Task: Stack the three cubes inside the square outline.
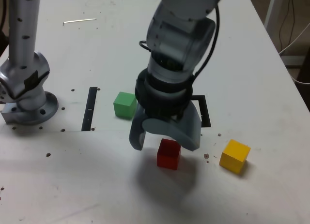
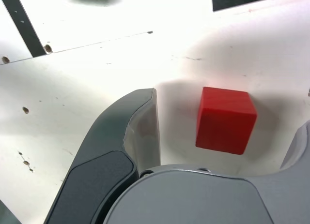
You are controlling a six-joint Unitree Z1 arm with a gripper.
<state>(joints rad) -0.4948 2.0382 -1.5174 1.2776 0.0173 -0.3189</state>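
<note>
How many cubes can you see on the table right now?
3. The red cube sits between the open hand's fingers. The green cube is beyond it, toward the exterior view's left. The yellow cube is at the exterior view's right. None looks hidden.

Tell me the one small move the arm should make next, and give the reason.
Probably lower a little further and then close. The gripper is open, and the wrist view shows the red cube lying between its fingers with clear table on both sides, nothing touching it yet. In the exterior view the cube sits on the table, outside the square outline, so it has to be grasped first.
</note>
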